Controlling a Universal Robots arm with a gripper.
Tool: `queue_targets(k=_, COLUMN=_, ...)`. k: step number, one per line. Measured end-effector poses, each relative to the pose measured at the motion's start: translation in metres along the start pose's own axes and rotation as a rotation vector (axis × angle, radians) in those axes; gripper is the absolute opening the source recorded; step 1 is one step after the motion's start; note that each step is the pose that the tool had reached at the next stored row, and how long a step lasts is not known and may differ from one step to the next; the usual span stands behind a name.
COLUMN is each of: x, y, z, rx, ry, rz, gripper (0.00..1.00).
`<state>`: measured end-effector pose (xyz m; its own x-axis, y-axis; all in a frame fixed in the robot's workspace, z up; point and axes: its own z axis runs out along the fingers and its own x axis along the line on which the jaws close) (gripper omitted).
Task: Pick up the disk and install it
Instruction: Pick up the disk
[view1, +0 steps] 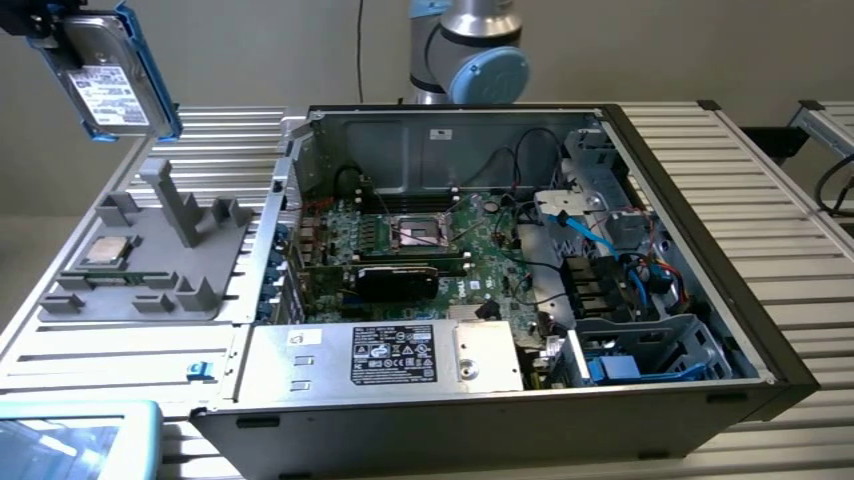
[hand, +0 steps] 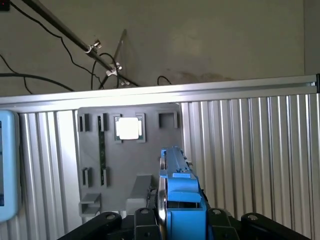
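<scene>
Slatted table (view1: 761, 180) | open PC case (view1: 467, 425) beside grey tray (view1: 134, 300) | disk (view1: 114, 85) held aloft

Silver-grey disk (view1: 114, 85), white-labelled, framed by blue carrier; held aloft, tilted near upright, at exterior view's upper left.

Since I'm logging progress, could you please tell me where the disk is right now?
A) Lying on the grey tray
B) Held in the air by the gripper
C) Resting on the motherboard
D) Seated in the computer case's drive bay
B: the gripper clamps the disk by its blue carrier, aloft over the grey tray and clear of the computer case.
</scene>
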<state>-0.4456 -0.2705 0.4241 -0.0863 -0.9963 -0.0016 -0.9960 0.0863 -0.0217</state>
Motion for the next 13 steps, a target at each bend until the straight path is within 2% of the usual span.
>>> queue_targets(k=13, x=-0.003, y=-0.0353, z=-0.0226, rx=0.0017, ry=-0.0002, rz=0.000, gripper=0.37)
